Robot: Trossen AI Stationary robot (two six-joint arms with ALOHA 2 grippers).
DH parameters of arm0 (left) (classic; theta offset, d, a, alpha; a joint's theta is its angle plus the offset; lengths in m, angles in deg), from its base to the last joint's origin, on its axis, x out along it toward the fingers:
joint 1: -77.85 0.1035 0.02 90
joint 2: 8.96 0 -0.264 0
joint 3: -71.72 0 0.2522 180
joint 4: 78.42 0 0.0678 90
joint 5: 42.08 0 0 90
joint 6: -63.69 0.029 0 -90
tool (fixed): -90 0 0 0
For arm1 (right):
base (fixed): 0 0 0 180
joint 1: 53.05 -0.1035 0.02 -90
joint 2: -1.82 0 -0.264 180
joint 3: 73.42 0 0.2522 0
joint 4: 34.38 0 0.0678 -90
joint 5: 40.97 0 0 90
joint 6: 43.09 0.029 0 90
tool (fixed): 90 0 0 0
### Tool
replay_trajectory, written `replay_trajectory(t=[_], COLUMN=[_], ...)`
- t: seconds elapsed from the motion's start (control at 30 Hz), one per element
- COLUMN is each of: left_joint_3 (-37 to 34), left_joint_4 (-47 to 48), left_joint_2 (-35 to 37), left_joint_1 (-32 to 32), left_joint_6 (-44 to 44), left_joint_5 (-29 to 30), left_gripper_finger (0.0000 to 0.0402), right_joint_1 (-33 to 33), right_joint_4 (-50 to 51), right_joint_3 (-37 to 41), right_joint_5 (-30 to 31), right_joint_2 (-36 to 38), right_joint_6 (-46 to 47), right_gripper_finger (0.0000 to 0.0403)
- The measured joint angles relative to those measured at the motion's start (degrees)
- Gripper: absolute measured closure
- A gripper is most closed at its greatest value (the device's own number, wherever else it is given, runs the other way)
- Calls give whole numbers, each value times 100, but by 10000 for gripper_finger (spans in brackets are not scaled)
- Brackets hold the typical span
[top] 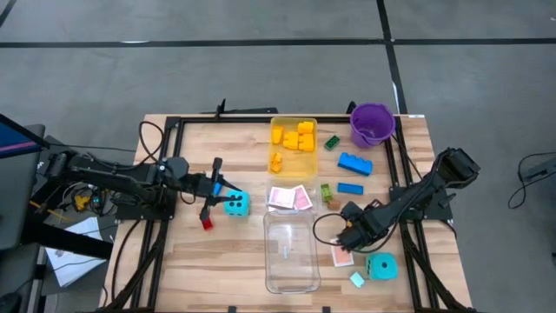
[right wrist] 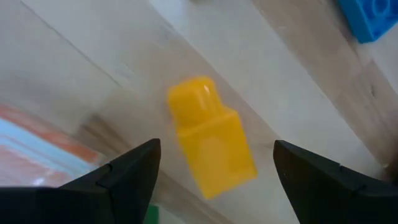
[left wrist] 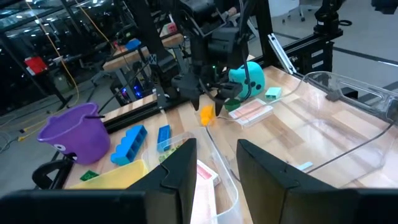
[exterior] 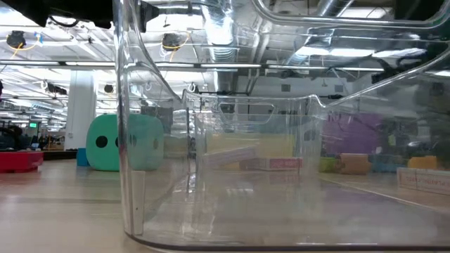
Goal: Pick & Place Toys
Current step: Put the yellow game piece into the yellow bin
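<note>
Starting at the left, the left gripper (top: 217,187) is seen with fingers slightly open, beside a cyan die (top: 236,204) and a red brick (top: 207,223). At the middle, yellow bricks (top: 296,136) are held in the far yellow-tinted tray (top: 275,166); the near clear tray (top: 289,252) is seen in front of pink-backed cards (top: 289,198). At the right, the right gripper (right wrist: 214,163) is spread wide over a yellow brick (right wrist: 212,137), beside a pink card.
</note>
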Motion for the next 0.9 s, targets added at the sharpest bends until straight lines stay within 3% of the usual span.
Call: replay_trajectory(t=[0.3,0.5,0.67,0.9], left_joint_3=[0,0,0,0], left_joint_4=[2,4,7,40], left_joint_2=[0,0,0,1], left_joint_1=[0,0,0,0], left_joint_6=[0,0,0,-2], left_joint_5=[0,0,0,0], left_gripper_finger=[294,294,294,294], right_joint_1=[11,11,10,11], right_joint_4=[-258,-254,-251,-234], right_joint_3=[251,270,270,268], right_joint_5=[-91,-93,-112,-159], right_joint_2=[0,0,0,4], right_joint_6=[-1,-14,-14,-91], right_gripper_finger=[103,129,173,271])
